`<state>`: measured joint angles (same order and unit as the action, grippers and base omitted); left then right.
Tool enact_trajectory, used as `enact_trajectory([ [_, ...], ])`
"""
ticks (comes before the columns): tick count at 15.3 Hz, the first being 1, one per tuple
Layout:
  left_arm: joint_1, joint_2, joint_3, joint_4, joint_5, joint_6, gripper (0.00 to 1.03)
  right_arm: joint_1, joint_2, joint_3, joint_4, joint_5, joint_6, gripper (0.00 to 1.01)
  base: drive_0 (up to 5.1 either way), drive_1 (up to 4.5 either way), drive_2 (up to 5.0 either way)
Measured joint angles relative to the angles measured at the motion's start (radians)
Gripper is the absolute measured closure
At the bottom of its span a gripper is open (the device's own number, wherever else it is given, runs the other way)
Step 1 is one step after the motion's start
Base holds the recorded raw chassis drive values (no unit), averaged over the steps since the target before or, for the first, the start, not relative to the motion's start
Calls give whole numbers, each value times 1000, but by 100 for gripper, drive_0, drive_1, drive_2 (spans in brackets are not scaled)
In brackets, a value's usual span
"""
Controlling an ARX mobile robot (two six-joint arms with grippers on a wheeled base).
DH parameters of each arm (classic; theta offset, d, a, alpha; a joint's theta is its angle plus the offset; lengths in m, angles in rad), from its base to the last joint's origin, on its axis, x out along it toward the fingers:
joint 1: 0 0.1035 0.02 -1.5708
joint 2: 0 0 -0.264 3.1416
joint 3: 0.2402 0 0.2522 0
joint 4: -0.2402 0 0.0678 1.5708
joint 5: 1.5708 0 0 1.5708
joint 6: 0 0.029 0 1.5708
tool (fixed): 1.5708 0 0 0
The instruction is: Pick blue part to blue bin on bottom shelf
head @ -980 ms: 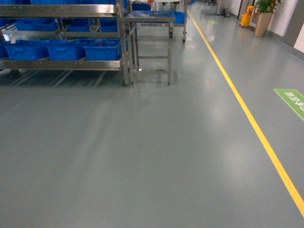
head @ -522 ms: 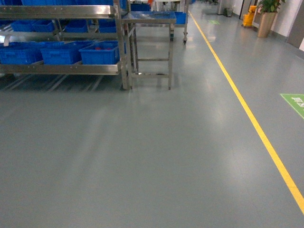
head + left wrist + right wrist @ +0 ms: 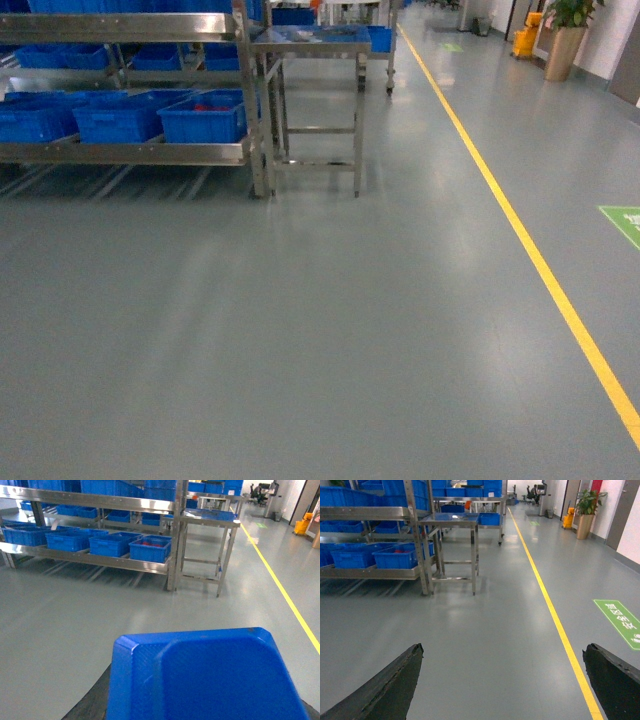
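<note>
Several big things are filling the room, the widest being the grey floor [image 3: 320,330], smooth and glossy, with a yellow line [image 3: 520,240] running along it on the right. Next in size, the steel rack [image 3: 130,25] is standing ahead and to the left, its shiny rails and upright posts catching the light; its bottom shelf [image 3: 120,152] is carrying a row of blue bins [image 3: 118,118], boxy plastic with ribbed walls, the rightmost blue bin [image 3: 203,117] showing something reddish inside. Just beside the rack's end post, a small steel worktop [image 3: 311,40] on thin legs is standing apart from the shelf.

Closer in, the left wrist view is showing a blue part [image 3: 205,677], a thick, boxy piece with rounded corners and smooth faces, sitting right under the left hand's camera and hiding the fingers, so I cannot tell whether that hand is gripping it. The right hand [image 3: 505,680] is hanging wide, its two dark fingers [image 3: 385,690] spread at the frame's corners with nothing between them.

Judging by this, the bins are lying well away, forward and left, so the left arm is looking the nearer one.
</note>
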<state>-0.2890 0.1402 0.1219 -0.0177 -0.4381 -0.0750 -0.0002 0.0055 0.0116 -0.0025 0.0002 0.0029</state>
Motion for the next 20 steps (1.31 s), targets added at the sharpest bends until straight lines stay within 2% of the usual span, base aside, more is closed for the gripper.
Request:
enact_trajectory([
  [20,0,1,0,0,0,0,59,0,0,0,-3,0,0,3,4,433,-425],
])
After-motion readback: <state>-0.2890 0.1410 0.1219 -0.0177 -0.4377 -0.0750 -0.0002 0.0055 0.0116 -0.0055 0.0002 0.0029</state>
